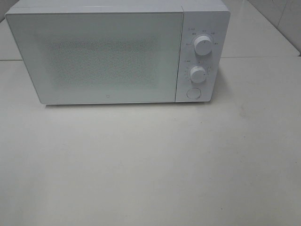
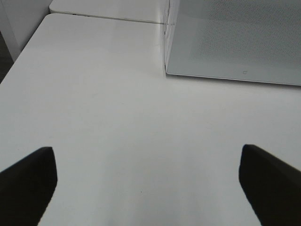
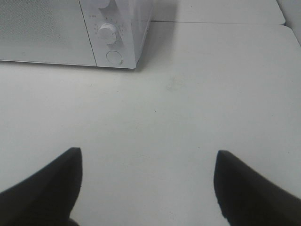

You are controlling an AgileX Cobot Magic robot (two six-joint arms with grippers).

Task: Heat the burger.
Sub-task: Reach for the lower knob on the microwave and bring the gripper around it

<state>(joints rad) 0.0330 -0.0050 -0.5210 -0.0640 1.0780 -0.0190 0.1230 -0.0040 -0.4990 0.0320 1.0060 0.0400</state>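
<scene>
The burger is out of view in every frame. A white microwave [image 1: 117,52] stands at the back of the white table [image 1: 150,165] with its door shut; it has two round knobs [image 1: 202,44] and a round button [image 1: 193,93] on its right panel. It also shows in the left wrist view [image 2: 235,37] and the right wrist view [image 3: 70,28]. My left gripper [image 2: 146,181] is open and empty above bare table, in front of the microwave's left corner. My right gripper [image 3: 146,181] is open and empty in front of its right corner. Neither gripper shows in the exterior high view.
A seam between tabletops runs behind and beside the microwave [image 1: 263,57]. The table's left edge [image 2: 19,61] drops off beside the left gripper. A tiled wall corner shows at the far right [image 1: 287,19].
</scene>
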